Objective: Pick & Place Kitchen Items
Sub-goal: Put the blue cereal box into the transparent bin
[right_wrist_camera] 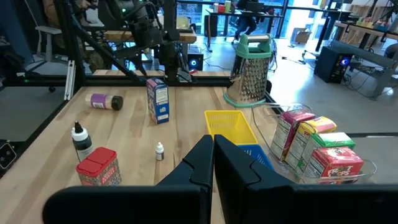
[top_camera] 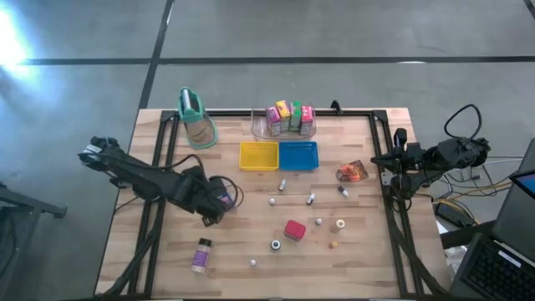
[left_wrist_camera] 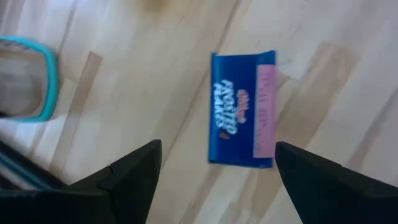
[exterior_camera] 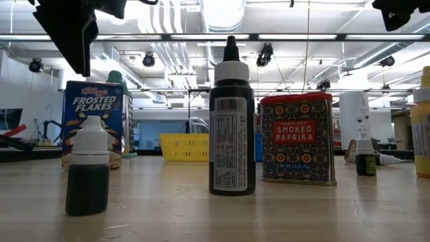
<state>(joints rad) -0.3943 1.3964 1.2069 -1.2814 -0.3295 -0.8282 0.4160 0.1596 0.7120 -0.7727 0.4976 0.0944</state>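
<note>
While the left tool (top_camera: 219, 199) hangs wide open right above the blue Frosted Flakes box (left_wrist_camera: 241, 109), it holds nothing. The box stands on the wooden surface (top_camera: 167, 259), near the left side, well apart from the other boxes in the clear bin (top_camera: 285, 131). This looks like the reaching step. Next, the tool needs to go down around the box and squeeze it. The right tool (right_wrist_camera: 213, 144) waits off the right edge, closed tight and empty.
</note>
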